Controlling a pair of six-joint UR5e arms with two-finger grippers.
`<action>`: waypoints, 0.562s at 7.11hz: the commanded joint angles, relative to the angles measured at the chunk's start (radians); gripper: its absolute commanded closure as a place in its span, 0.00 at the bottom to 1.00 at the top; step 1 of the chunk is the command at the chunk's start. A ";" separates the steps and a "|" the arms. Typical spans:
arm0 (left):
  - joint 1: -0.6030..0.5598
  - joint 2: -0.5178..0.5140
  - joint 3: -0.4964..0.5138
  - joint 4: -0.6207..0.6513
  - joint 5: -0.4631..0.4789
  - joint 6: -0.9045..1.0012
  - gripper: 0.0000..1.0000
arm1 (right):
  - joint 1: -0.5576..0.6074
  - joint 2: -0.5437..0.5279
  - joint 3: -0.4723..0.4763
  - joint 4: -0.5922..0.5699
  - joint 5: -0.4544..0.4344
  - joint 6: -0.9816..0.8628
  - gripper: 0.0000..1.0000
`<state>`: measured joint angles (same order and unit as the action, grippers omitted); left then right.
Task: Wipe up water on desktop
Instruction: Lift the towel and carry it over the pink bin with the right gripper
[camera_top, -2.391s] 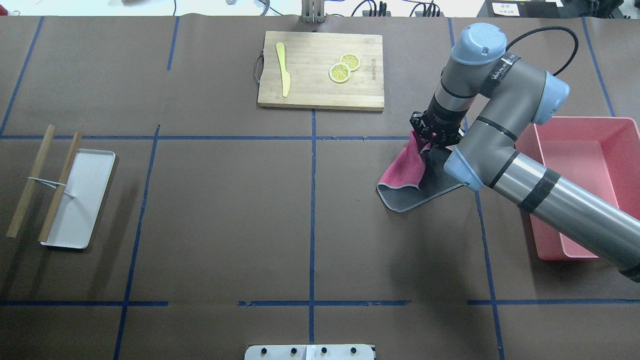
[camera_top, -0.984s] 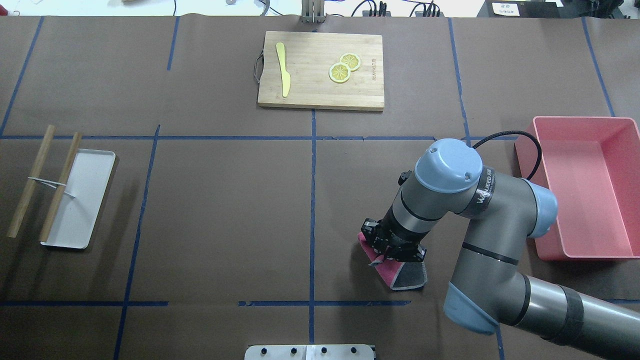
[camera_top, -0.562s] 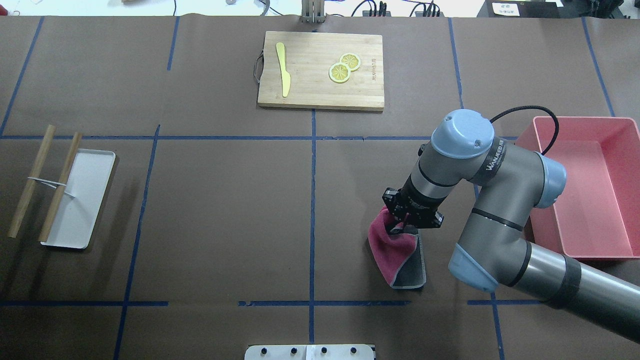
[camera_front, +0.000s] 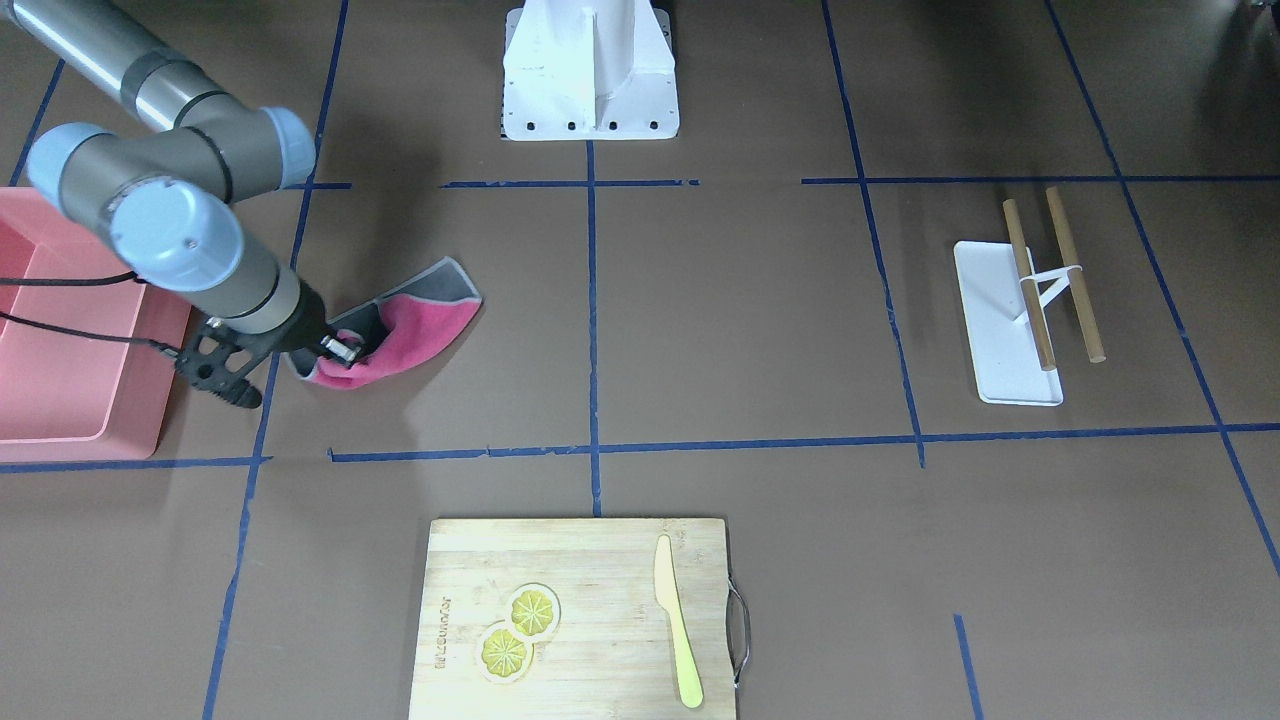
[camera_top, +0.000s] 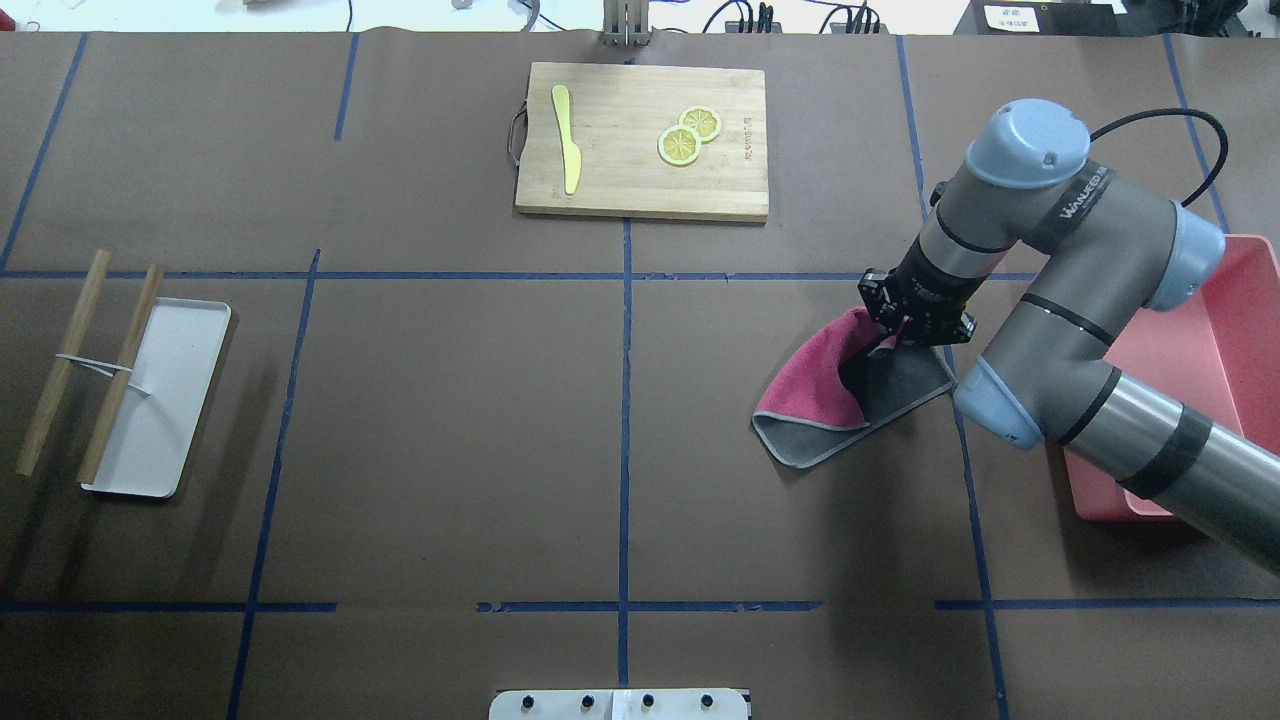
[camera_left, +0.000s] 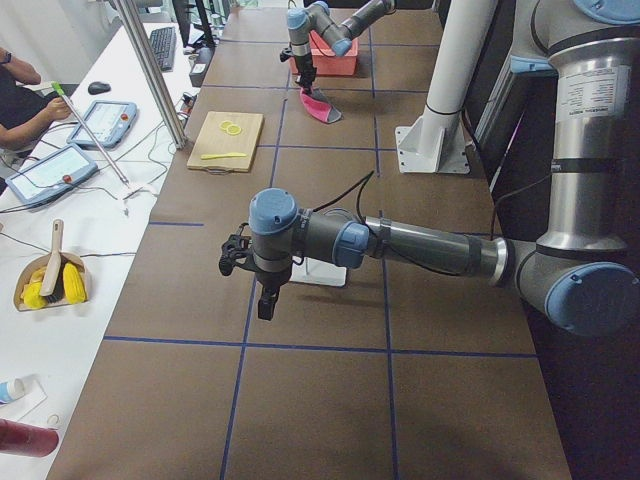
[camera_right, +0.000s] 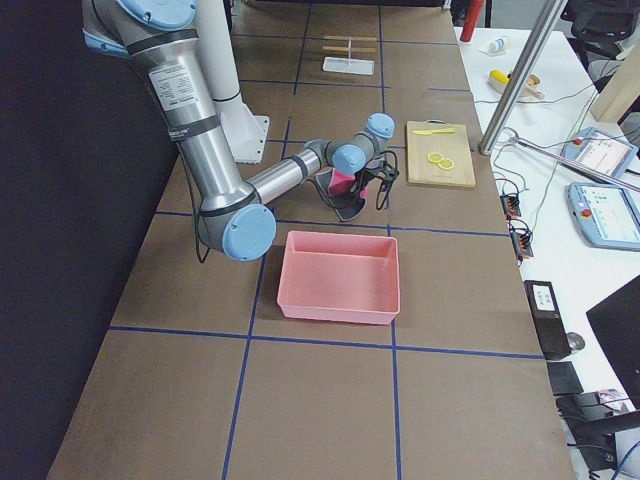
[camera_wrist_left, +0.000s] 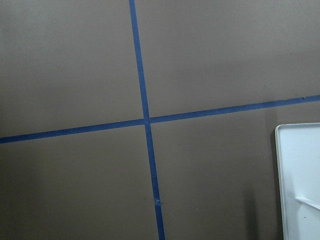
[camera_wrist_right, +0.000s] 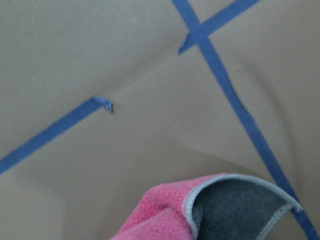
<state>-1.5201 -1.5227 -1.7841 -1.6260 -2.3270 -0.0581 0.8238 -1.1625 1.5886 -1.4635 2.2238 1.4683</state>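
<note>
With our right gripper (camera_top: 905, 325) clamped on a corner of the pink-and-grey cloth (camera_top: 815, 385), folded on the dark-brown taped desktop (camera_top: 450, 420) near its right edge, we risk bunching it or snagging a blue tape line (camera_top: 977, 540) when dragging; our left gripper's jaws stand wide open.

White lettering runs along the dark band on the right arm (camera_top: 1085, 195) near its wrist joint. It looks like "WANEED", though the letters are too small to be sure. The cutting board (camera_top: 640, 140) bears a burnt-in brand mark along one short edge, too small to read. White stickers of fine print sit on the upright tubes of the right arm and the left arm (camera_left: 590, 95), both illegible.
</note>
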 joint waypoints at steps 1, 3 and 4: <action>0.001 0.003 0.002 0.000 -0.002 0.000 0.00 | 0.081 0.009 -0.019 -0.003 0.042 -0.031 1.00; 0.001 0.003 0.015 -0.006 -0.003 -0.002 0.00 | 0.147 0.029 0.032 -0.002 0.103 -0.031 1.00; 0.001 0.003 0.024 -0.011 -0.005 0.000 0.00 | 0.202 0.014 0.115 -0.015 0.120 -0.032 1.00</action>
<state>-1.5190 -1.5203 -1.7694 -1.6322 -2.3303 -0.0593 0.9669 -1.1394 1.6255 -1.4688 2.3199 1.4374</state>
